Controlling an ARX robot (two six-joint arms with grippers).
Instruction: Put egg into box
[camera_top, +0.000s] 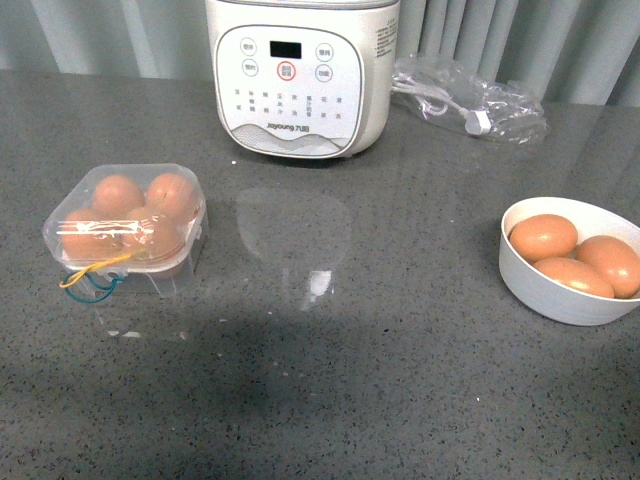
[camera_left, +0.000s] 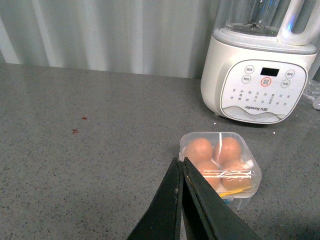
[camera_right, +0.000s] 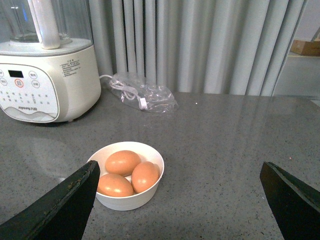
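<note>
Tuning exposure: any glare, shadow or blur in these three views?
Front view: glossy countertop mirrors the blender; dark shadow band across the foreground. Left wrist view: glare streaks on the box lid, shut left gripper soft. Right wrist view: open right gripper fingers blurred; bowl sharp.

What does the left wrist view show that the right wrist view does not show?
Only the left wrist view shows the clear box with four brown eggs under its closed lid, and the left gripper, its fingers pressed together. Only the right wrist view shows the white bowl holding three eggs, the clear plastic bag with a cable, and the right gripper, wide open. Both show the white blender, the gray counter and the curtain.
</note>
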